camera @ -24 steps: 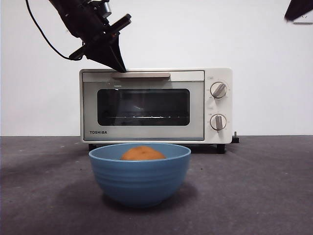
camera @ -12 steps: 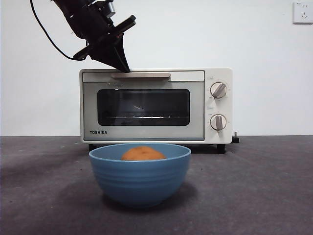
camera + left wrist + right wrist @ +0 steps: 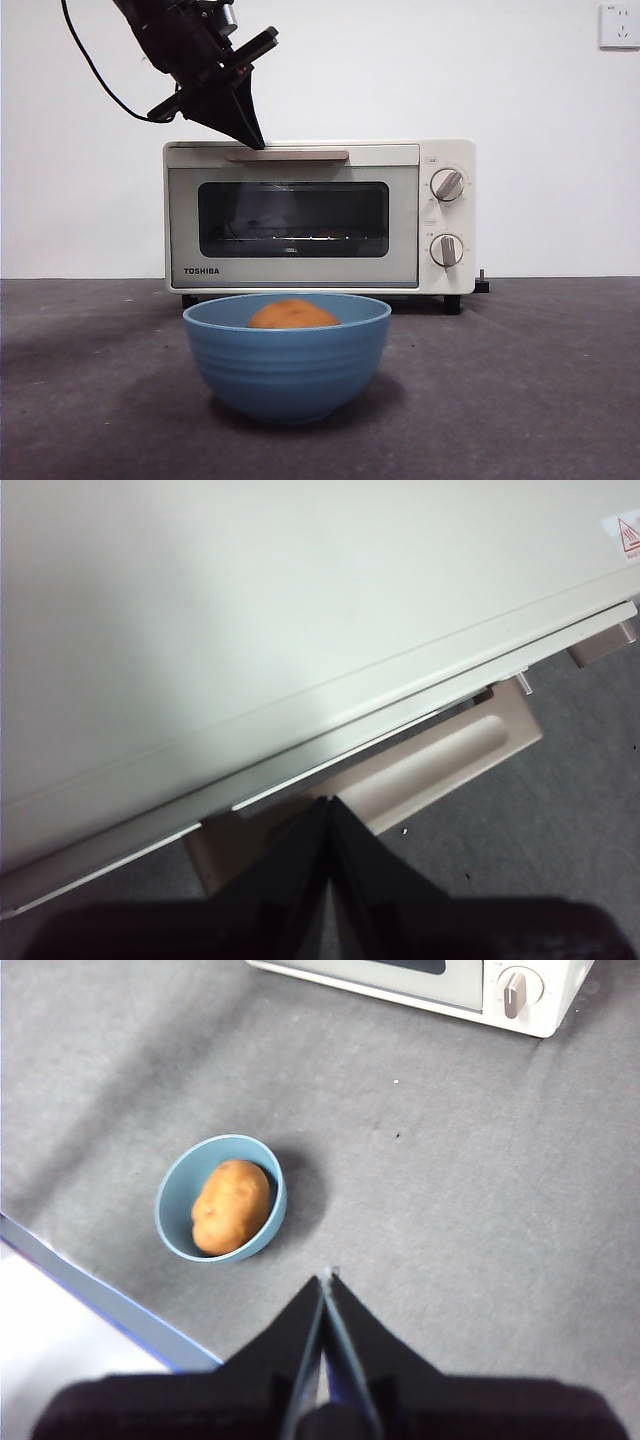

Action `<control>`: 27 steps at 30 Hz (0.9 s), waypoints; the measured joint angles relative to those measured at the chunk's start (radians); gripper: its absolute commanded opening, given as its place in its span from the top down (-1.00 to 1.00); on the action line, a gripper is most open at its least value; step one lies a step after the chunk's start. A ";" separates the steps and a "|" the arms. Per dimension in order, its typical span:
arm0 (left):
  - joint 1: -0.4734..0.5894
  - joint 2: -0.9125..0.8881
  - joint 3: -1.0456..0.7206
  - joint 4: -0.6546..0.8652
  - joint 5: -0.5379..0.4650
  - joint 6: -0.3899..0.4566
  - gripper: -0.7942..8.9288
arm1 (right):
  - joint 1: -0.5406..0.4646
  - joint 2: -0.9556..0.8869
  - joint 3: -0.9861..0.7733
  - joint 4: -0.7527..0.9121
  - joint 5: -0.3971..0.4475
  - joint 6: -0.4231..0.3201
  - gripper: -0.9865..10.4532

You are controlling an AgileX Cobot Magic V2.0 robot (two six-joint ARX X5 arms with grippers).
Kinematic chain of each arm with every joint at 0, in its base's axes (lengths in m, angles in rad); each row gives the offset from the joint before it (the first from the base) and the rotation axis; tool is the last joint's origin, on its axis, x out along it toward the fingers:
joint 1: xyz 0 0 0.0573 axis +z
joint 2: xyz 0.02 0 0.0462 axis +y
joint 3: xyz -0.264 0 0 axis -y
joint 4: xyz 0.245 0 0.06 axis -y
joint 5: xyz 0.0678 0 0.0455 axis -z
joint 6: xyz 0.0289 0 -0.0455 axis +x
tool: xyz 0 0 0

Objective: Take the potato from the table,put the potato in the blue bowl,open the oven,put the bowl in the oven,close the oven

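Note:
The potato (image 3: 292,314) lies inside the blue bowl (image 3: 287,360), which stands on the table (image 3: 540,380) in front of the oven (image 3: 440,210). My left gripper (image 3: 255,143) is shut, its tip pressed behind the left end of the oven's beige handle (image 3: 290,155). In the left wrist view the shut left gripper (image 3: 328,802) meets the handle (image 3: 440,760), and a thin gap shows between the door's top and the oven body (image 3: 250,610). High above the table, my right gripper (image 3: 327,1278) is shut and holds nothing; below it are the bowl (image 3: 172,1222) and the potato (image 3: 232,1206).
Two round knobs (image 3: 446,184) sit on the oven's right side. A wall socket (image 3: 618,25) is at the upper right. The table's near edge with a blue strip (image 3: 90,1295) runs close beside the bowl in the right wrist view.
The oven door's top has tipped slightly outward and the reflections in its glass have shifted. The left gripper nudged a little at the handle. The right arm's tip left the front view.

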 measured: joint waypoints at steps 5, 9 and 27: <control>-0.014 -0.001 0.004 -0.025 -0.023 0.000 0.85 | 0.000 -0.058 0.000 -0.009 0.050 0.042 0.83; -0.045 -0.003 0.007 -0.034 -0.078 0.009 0.85 | 0.000 -0.114 0.000 -0.024 0.066 0.080 0.83; -0.075 -0.104 -0.171 0.083 -0.130 -0.006 0.85 | 0.000 -0.253 -0.001 -0.139 0.106 0.156 0.83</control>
